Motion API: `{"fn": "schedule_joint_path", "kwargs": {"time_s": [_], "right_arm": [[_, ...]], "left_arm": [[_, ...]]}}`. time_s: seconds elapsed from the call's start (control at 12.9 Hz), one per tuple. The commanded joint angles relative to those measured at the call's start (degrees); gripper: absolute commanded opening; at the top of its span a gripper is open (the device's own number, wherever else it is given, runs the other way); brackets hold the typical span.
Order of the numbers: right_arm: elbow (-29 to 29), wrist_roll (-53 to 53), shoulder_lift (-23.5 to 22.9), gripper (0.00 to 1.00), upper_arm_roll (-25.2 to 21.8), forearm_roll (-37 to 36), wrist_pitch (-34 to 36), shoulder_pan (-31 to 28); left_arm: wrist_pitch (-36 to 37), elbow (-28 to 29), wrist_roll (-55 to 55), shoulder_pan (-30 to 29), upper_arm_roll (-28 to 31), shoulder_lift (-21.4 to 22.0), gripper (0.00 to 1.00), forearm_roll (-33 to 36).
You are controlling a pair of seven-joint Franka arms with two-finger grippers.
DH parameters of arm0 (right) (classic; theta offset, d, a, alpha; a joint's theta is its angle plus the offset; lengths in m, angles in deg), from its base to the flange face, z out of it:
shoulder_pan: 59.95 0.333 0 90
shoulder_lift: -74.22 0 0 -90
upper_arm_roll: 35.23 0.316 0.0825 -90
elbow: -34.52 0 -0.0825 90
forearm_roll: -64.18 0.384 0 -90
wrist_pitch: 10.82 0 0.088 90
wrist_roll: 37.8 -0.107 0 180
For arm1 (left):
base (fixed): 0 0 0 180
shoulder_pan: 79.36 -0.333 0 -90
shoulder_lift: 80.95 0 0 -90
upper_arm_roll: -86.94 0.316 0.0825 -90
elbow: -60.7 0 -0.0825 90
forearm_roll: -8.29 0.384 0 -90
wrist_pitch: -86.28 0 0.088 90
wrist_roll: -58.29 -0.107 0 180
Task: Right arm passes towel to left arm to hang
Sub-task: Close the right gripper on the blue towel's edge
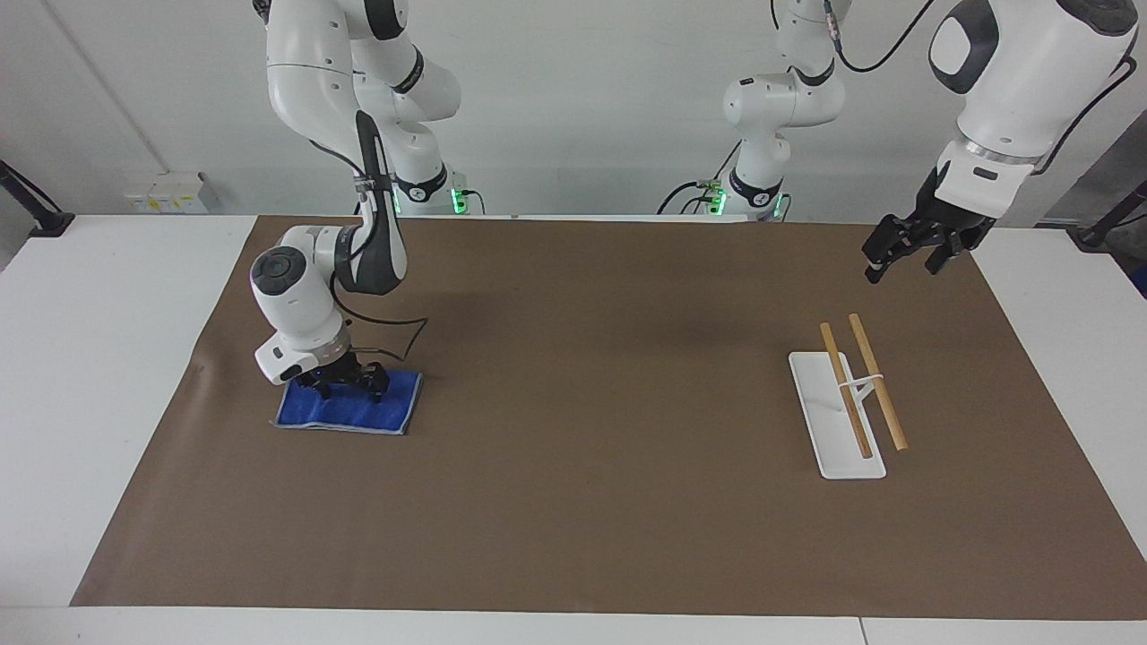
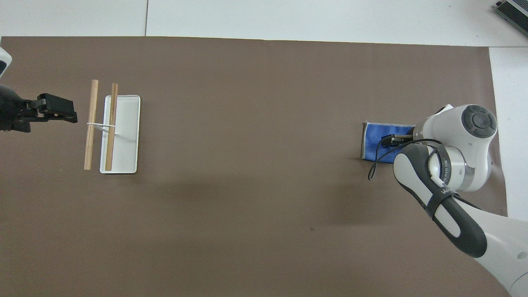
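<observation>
2 white arms [image 1: 323, 54], black grippers [image 1: 345, 383]

A white table [image 1: 90, 376] carries a brown mat [image 1: 591, 430], on which a blue towel [image 1: 349, 410] lies toward the right arm's end and a white rack [image 1: 833, 421] toward the left arm's.
</observation>
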Motion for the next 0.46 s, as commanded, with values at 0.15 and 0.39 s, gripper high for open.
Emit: {"fn": "schedule_joint_path", "kwargs": {"time_s": [0.15, 0.39], "right_arm": [[0.5, 1.1, 0.0, 0.63, 0.3, -0.2, -1.1, -0.3], [0.5, 0.7, 0.3, 0.4, 0.3, -0.2, -1.1, -0.3]], "left_arm": [[-0.3, 2.0, -0.5, 0.7, 0.6, 1.4, 1.0, -0.2], [-0.3, 2.0, -0.5, 0.7, 0.5, 1.5, 1.0, -0.2]]}}
